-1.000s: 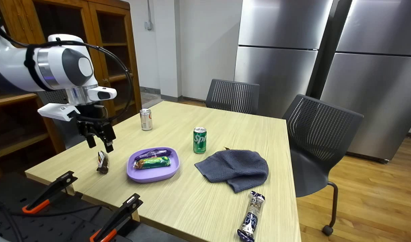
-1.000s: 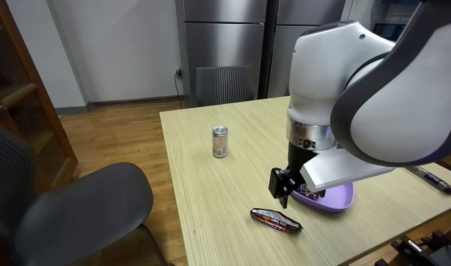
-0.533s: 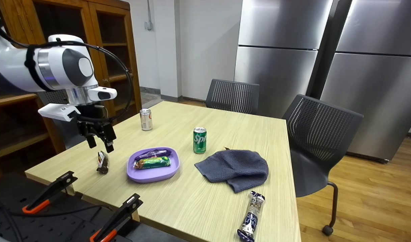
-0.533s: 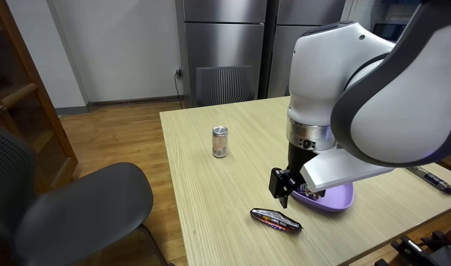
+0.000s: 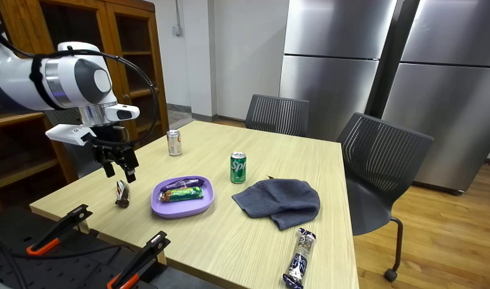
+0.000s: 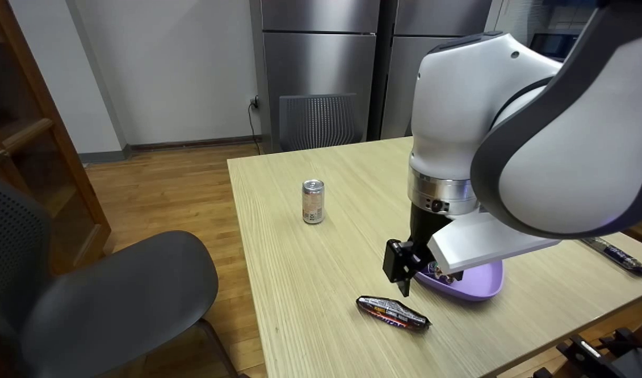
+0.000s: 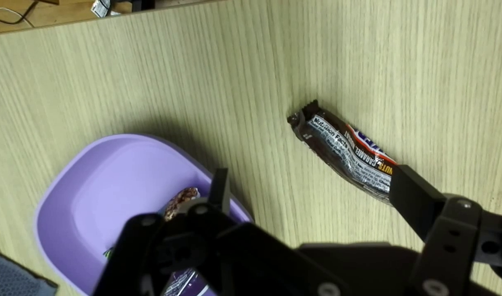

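Gripper (image 7: 310,187) hangs wide and empty, candy bar (image 7: 343,152) on the table (image 7: 234,82) below it, near the purple tray (image 7: 111,176). Honestly, lowering off-center could jam 1 finger onto the bar and bump the tray with the other.

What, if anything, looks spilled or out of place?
Nothing looks spilled. In an exterior view, a dark tip pokes out behind the crumpled grey cloth, as if something's partly hidden; too little shows to identify it.
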Available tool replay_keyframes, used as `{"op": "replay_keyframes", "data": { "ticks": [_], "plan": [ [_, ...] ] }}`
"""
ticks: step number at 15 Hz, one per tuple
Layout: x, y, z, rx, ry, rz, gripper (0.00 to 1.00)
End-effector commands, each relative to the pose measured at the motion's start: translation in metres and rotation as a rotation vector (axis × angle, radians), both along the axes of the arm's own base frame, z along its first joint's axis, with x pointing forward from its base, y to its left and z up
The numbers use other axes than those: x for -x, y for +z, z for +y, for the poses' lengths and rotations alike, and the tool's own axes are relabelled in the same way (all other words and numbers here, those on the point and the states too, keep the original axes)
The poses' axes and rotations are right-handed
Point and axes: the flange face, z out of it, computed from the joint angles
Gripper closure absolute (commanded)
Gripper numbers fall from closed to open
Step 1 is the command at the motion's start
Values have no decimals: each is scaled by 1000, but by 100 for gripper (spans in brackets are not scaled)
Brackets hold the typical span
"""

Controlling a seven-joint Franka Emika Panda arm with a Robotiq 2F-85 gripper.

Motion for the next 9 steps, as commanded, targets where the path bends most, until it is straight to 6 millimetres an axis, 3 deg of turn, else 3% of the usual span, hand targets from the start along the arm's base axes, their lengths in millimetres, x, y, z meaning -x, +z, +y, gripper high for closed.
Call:
{"op": "replay_keyframes", "data": {
  "ticks": [1, 9],
  "plan": [
    [-4, 2, 11, -24, 56, -18, 0],
    [-9, -10, 34, -40, 236, 3, 0]
  ]
}}
